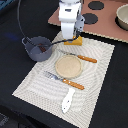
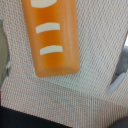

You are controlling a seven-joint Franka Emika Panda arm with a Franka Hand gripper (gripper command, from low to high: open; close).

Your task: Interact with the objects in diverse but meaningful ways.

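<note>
One bread loaf fills part of the wrist view: yellow-orange, smooth and plastic-looking, a long block with rounded corners, marked with pale cream bars across its upper face (three show, the topmost cut off by the frame edge). It lies flat on a woven cream placemat, whose fine grid texture is plain around it.

From the exterior view, the loaf is mostly hidden under the white arm, only an orange end peeking out at the placemat's far edge, close to the toy stove top. The gripper hangs directly over the loaf; it is spread.

Other items on the mat: a tan round plate near the middle, empty-looking, with an orange-handled knife just beyond it and an orange-handled fork just in front. A white utensil lies nearer the camera. A grey-blue two-handled pot sits at the exterior view's left, overlapping the mat's edge, with something small and dark red inside (too blurred to name). A second pot rests on the stove top at the exterior view's right.
</note>
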